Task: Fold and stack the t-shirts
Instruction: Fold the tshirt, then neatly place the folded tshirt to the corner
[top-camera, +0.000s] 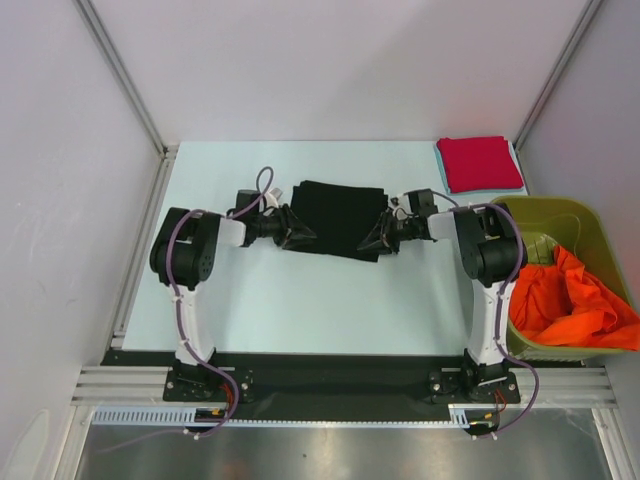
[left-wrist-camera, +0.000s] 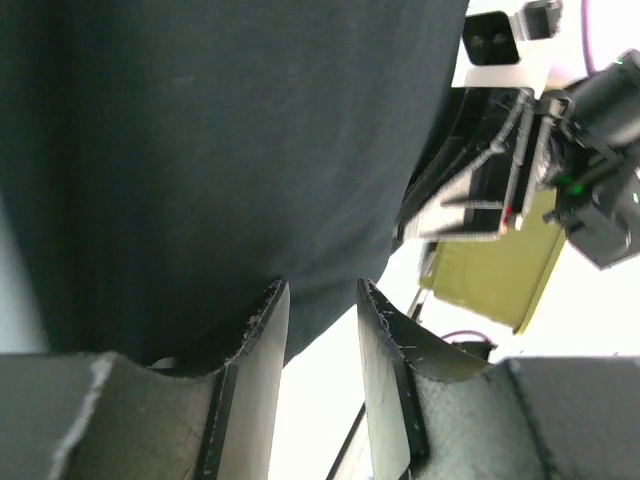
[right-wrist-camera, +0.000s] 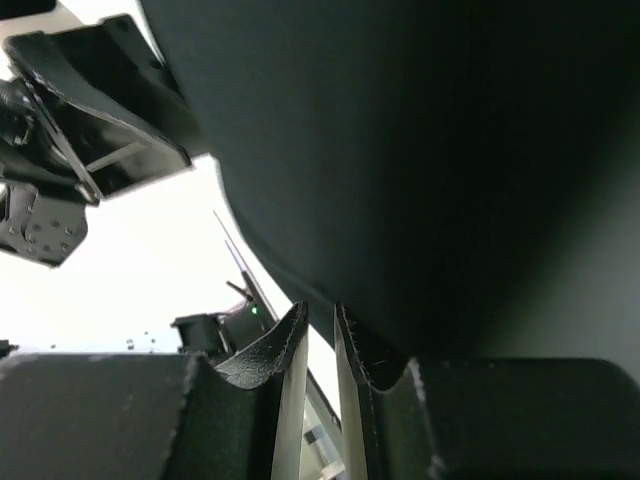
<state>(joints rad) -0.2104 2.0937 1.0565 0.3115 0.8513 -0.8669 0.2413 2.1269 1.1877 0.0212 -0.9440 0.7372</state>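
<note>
Black t-shirt lies flat between the 2 grippers, left gripper and right gripper at opposite edges, seemingly placed to fold it. Jaws stand partly apart; whether either pinches cloth cannot be told. Red t-shirt sits folded beyond the right gripper; orange t-shirt fills the bin.

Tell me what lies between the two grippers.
The black t-shirt, partly folded, spans from the left gripper to the right gripper; the top view shows it.
</note>
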